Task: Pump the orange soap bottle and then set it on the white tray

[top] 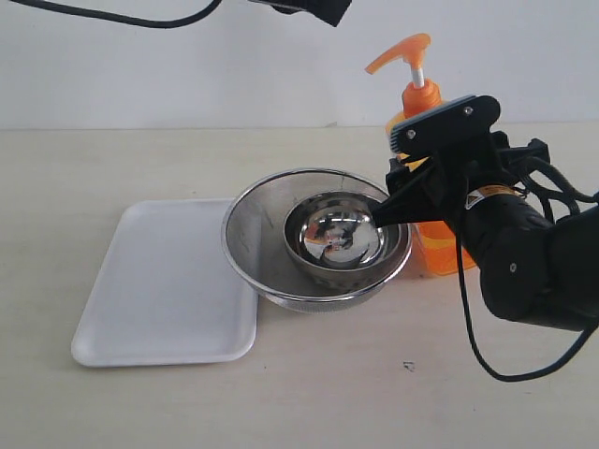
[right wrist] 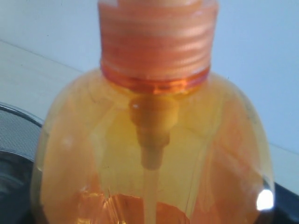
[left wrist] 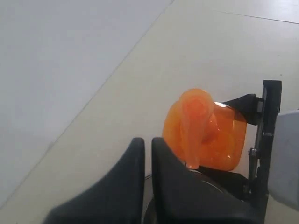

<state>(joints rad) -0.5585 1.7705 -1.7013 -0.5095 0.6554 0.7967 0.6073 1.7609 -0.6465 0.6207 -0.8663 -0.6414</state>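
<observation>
The orange soap bottle (top: 423,98) stands upright on the table at the right, its pump head (top: 402,51) raised and its spout pointing left. My right gripper (top: 398,173) is shut on the bottle's body, one finger on each side. In the right wrist view the bottle (right wrist: 154,154) fills the picture and hides the fingers. My left gripper (left wrist: 147,142) hangs above the pump head (left wrist: 196,116), shut and holding nothing; only part of its black body and cable shows at the top of the exterior view. The white tray (top: 159,290) lies flat at the left with nothing on it.
A wide steel mesh bowl (top: 253,234) sits between the tray and the bottle, overlapping the tray's right edge. A smaller shiny steel bowl (top: 334,234) rests inside it. The right arm's black cable (top: 487,360) loops over the table at the front right.
</observation>
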